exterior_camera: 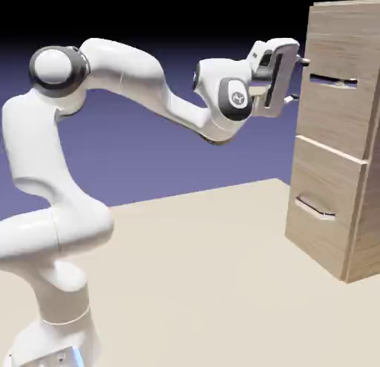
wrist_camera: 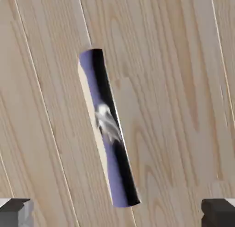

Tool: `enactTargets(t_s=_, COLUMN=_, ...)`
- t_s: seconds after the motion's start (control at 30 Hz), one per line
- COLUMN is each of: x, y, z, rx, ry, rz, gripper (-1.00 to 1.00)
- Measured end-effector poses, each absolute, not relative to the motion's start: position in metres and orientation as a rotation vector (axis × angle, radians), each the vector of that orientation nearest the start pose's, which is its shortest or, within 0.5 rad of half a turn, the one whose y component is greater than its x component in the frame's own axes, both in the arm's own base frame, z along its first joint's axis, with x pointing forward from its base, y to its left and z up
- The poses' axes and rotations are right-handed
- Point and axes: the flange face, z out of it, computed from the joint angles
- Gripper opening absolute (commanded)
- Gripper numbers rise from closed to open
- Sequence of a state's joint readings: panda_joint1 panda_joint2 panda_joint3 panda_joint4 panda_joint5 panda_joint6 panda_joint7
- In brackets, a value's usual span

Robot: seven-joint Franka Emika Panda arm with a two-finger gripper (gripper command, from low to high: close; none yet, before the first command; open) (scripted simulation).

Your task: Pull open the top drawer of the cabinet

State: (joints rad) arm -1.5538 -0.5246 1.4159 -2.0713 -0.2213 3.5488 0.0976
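Arm: your Panda arm [exterior_camera: 130, 65] rises at the exterior view's left and reaches over the tabletop [exterior_camera: 185, 269] towards the cabinet, its links well apart from the wood.
Gripper: your two-finger gripper [exterior_camera: 300, 80] stands wide open, with nothing between its fingers; you have it near the upper front, facing it. Whether a fingertip touches the wood, you cannot tell.
Top drawer: your target, the top drawer [exterior_camera: 334, 124], is the upper front at the exterior view's right, and looks shut.
Bar handle: the silver bar handle [wrist_camera: 104, 125] runs lengthwise up the hand view, slightly tilted, between the two finger lines but ahead of them; you have no grip on it.
Lower drawer: the lower drawer [exterior_camera: 326, 180], with its curved handle [exterior_camera: 315, 209], sits below your target and looks shut too; it seems out of your way.
Cabinet: the cabinet [exterior_camera: 364, 235] stands upright at the far right; you see nothing between your fingers and the bar.
Done: the approach looks largely made, by your view of it.
Left: you probably need to close in, straddle the bar, grip it and draw the drawer out; none of the pull shows.
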Motion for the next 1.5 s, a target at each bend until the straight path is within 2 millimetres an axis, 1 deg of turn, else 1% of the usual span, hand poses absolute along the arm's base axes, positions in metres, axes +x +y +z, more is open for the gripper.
enactTargets(t_s=0.3, x=0.609, y=0.096, z=0.594, rx=-2.503, ry=-1.037, rz=-2.503, gripper=0.0)
enactTargets(t_s=0.37, x=0.609, y=0.096, z=0.594, rx=-2.503, ry=-1.038, rz=-2.504, gripper=0.0)
enactTargets(t_s=0.6, x=0.655, y=0.096, z=0.594, rx=-2.502, ry=-1.04, rz=-2.504, gripper=0.0)
enactTargets(t_s=0.63, x=0.659, y=0.096, z=0.594, rx=-2.503, ry=-1.038, rz=-2.504, gripper=-1.0)
enactTargets(t_s=0.7, x=0.659, y=0.096, z=0.594, rx=-2.503, ry=-1.038, rz=-2.504, gripper=-1.0)
enactTargets(t_s=1.5, x=0.506, y=0.096, z=0.594, rx=-2.504, ry=-1.038, rz=-2.503, gripper=-1.0)
